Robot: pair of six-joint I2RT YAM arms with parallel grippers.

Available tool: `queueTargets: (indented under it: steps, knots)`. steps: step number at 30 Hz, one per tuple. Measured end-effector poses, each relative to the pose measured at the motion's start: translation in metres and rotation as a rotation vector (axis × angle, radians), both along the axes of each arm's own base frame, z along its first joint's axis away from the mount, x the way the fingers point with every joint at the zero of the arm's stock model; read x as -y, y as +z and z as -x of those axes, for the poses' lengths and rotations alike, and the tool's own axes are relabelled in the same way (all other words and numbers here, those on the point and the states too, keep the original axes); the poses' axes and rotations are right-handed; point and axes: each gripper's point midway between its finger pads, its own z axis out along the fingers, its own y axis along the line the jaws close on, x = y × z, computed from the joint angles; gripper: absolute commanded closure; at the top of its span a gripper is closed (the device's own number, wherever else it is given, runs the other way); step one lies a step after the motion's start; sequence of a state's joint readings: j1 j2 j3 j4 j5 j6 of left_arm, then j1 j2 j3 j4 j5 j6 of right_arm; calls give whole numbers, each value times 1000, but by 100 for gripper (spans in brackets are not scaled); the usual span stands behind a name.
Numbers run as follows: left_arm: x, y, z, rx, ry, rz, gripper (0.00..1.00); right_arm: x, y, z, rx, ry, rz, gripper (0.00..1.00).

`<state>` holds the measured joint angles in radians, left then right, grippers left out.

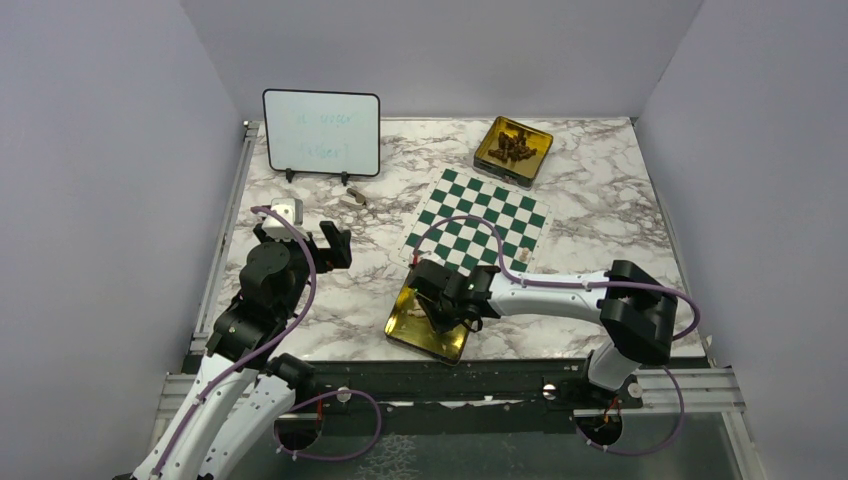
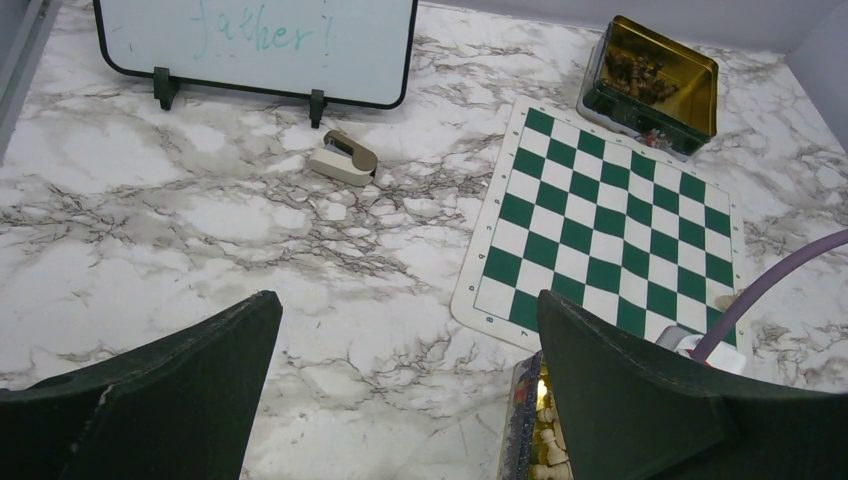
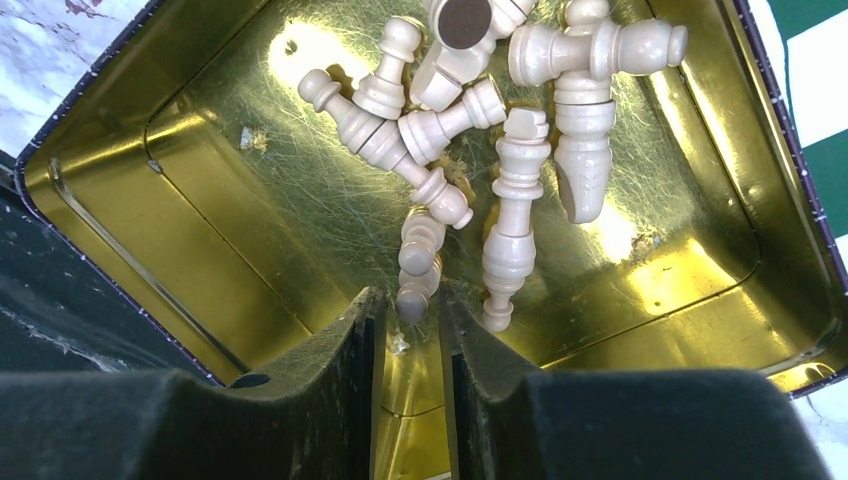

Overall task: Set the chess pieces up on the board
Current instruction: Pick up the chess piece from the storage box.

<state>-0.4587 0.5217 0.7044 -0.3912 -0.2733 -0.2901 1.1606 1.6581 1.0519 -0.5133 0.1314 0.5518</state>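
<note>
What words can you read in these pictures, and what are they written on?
"father!", or close to it: faint green handwriting on the whiteboard; the first letter is unclear.
The line above it on the whiteboard: too faint to read in the top view.
Tiny marks along the edge of the board: too small to read.
Print on the rim of the near tin: blurred, unreadable.

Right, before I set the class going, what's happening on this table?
The right gripper is down inside the near gold tin, closing on one cream pawn from the cream pieces heaped there. The left gripper hangs open above the marble table, holding nothing. The green-and-white chessboard shows just one cream piece set up so far. The dark pieces sit in the far gold tin.
</note>
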Motion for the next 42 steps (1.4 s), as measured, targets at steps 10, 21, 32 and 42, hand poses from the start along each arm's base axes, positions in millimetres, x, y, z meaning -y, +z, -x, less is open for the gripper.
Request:
queueTargets:
  steps: [10, 21, 32, 42]
  knots:
    - [0, 0, 0, 0, 0, 0, 1, 1, -2, 1, 2, -6, 11, 74]
    - [0, 0, 0, -1, 0, 0, 1, -1, -1, -1, 3, -8, 13, 79]
    - [1, -2, -1, -9, -3, -3, 1, 3, 15, -4, 23, -26, 19, 82]
    - [3, -2, -1, -10, -12, -2, 1, 0, 58, -21, 94, -53, -25, 82]
